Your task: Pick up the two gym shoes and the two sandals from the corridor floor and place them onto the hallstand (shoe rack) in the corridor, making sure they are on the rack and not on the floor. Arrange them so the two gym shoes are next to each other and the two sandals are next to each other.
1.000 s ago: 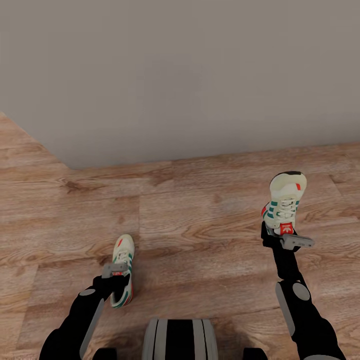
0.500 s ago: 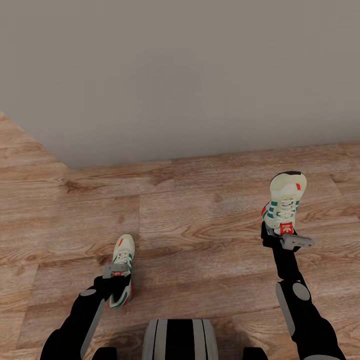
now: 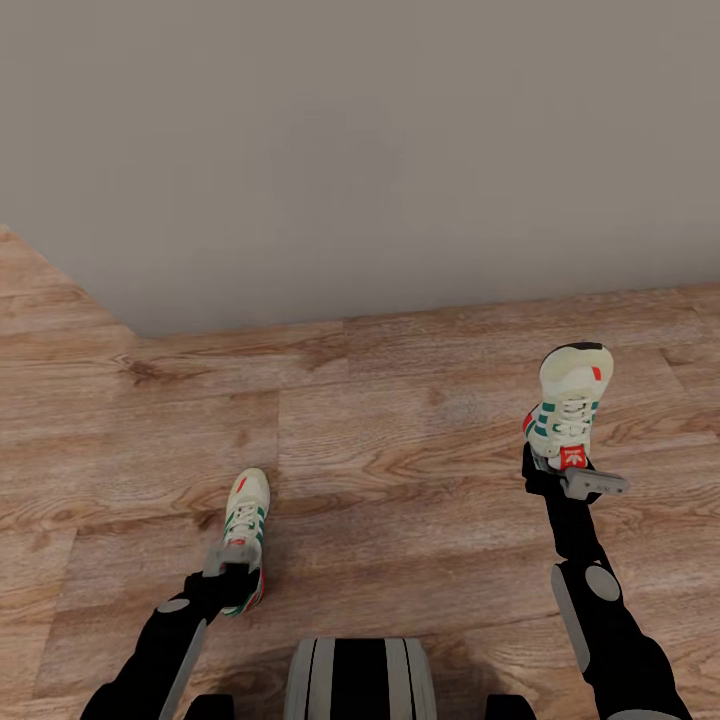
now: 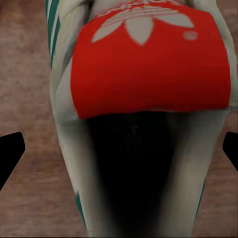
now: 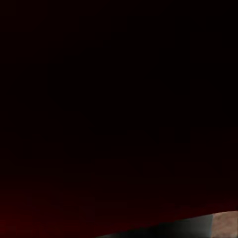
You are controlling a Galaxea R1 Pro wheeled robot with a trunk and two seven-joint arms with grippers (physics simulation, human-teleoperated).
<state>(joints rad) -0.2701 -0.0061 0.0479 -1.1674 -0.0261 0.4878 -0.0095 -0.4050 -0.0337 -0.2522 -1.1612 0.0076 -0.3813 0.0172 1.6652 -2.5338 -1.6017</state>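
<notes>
— Where are the gym shoes?
— One gym shoe (image 3: 245, 525) lies on the corridor floor (image 3: 400, 480); left fingers (image 4: 10, 153) spread beside it. Other gym shoe (image 3: 570, 405), nearer the wall (image 3: 360, 150), is gripped by the right fingers (image 3: 572, 478).

Both arms black w/ grey oval joint caps. Grey gripper brackets. Trunk (image 3: 362, 678): black, grey vertical stripes.

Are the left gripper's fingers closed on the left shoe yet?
No: in the left wrist view the two dark fingers sit wide apart at either side of the gym shoe, with floor visible between them and it.
</notes>
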